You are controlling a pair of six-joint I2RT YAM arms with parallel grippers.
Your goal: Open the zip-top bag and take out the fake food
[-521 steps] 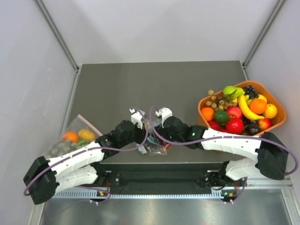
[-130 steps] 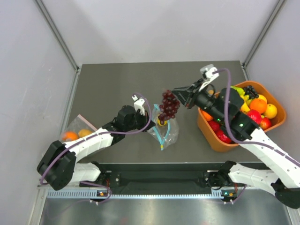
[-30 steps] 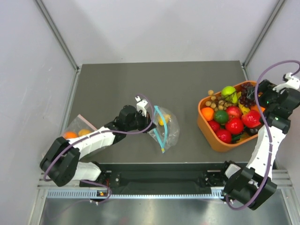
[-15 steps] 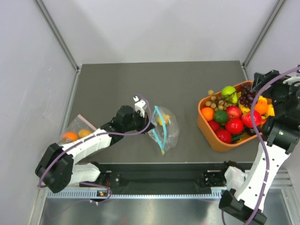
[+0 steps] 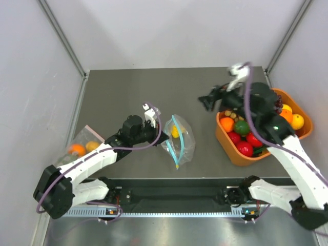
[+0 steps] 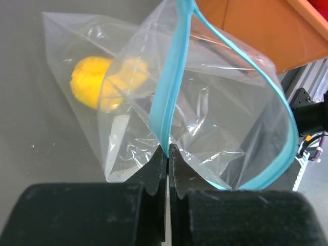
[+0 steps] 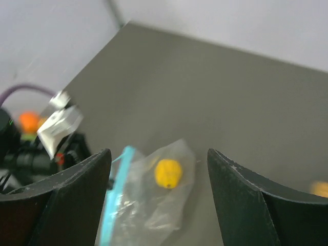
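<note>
The left claw (image 6: pixel 168 156) is closed on one lip of the zip-top bag (image 5: pixel 180 143), right on its blue strip (image 6: pixel 170 92). I think this is to hold the mouth wide for the other arm. The bag lies on the tabletop (image 5: pixel 128 92) with a yellow lemon (image 6: pixel 95 82) inside. The right claw (image 7: pixel 158 154) hangs wide open and empty, facing the bag. The creased plastic may hide more fruit, and the right wrist view is blurred.

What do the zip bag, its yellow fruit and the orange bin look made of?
The zip-top bag: thin clear plastic film, glossy; it crinkles and catches glare. The yellow fruit inside: probably moulded plastic, dullish through the film. The orange bin: likely rigid plastic, smooth, even colour.
</note>
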